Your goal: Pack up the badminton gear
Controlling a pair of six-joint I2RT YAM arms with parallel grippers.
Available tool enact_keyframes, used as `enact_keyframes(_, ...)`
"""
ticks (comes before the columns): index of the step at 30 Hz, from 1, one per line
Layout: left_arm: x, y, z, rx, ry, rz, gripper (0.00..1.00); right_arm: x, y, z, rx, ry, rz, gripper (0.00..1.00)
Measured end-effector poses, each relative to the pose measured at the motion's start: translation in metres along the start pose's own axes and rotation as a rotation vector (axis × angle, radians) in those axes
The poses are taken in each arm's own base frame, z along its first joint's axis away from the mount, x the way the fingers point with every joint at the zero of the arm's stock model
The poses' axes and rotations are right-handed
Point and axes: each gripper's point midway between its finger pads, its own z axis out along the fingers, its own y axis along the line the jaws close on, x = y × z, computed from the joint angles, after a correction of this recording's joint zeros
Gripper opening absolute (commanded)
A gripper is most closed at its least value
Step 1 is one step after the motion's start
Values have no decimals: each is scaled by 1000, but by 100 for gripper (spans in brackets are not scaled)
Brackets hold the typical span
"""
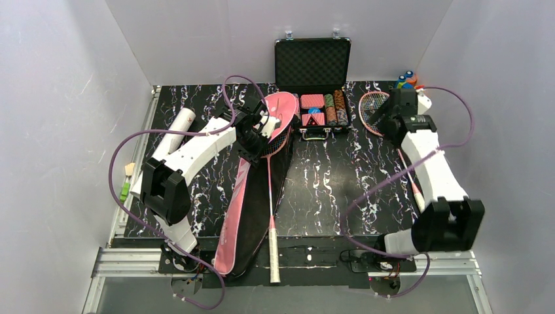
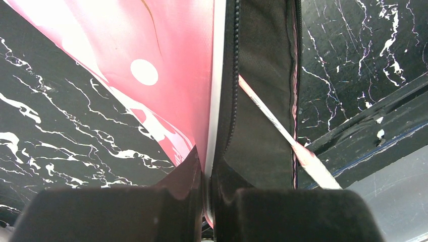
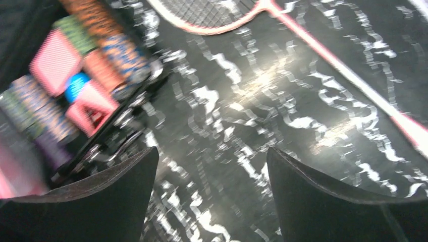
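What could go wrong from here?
1. The left gripper is shut on the bag edge; the first racket lies partly inside, handle past the table's near edge, so lifting could roll it out.
2. The right gripper hangs open near the second racket and chip case; that flat, thin racket may slip a pinch.

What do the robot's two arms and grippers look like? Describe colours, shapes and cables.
Both the left arm and the right arm have smooth, curved white shells between chunky black joint housings. A thin purple cable loops loosely along each. The left gripper and right gripper have broad, matt black fingers.
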Motion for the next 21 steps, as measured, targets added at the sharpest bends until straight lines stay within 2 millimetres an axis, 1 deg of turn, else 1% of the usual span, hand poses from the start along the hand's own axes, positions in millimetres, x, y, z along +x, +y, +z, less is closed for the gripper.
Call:
enact_keyframes(2, 0, 1, 0, -3, 2, -1, 0, -6, -28, 29, 105, 35, 11, 87)
enact_keyframes(4, 1, 1, 0, -4, 2, -1, 0, -9, -48, 54, 187, 93, 16, 88)
enact_keyframes(6, 0, 1, 0, -6, 2, -3, 0, -14, -58, 77, 239, 145, 19, 88)
enact_keyframes(9, -1, 1, -2, -6, -1, -4, 0, -21, -65, 108, 294, 190, 2, 88)
enact_keyframes(12, -1, 1, -3, -6, -1, -4, 0, -17, -72, 122, 331, 214, -34, 88)
enact_keyframes(15, -1, 1, -3, -6, 1, -5, 0, -14, -80, 125, 351, 233, -65, 88)
enact_keyframes(18, -1, 0, -4, -6, 0, -6, 0, -19, -97, 129, 378, 237, -95, 88)
enact_keyframes(21, -1, 0, -4, -5, 0, -11, 0, -20, -115, 140, 417, 249, -146, 88)
